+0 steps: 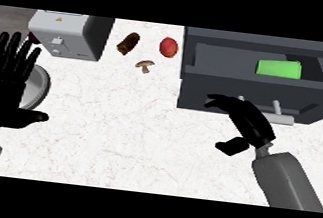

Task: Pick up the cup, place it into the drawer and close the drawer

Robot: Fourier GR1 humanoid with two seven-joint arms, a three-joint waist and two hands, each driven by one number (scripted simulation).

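Holding nothing, right hand (246,123) hangs fingers (223,102) apart at drawer (306,105) front; cup (279,68) inside

bright, even light w/ no clear source. the white counter (117,136) looks almost flat, no glare spots. shadows are faint & soft, barely showing under the small items at the back. inside the drawer (310,105) it's dimmer, yet the green cup (279,68) stays vivid. the black right hand (246,121) & left hand (3,90) show only a dull sheen, little surface detail.
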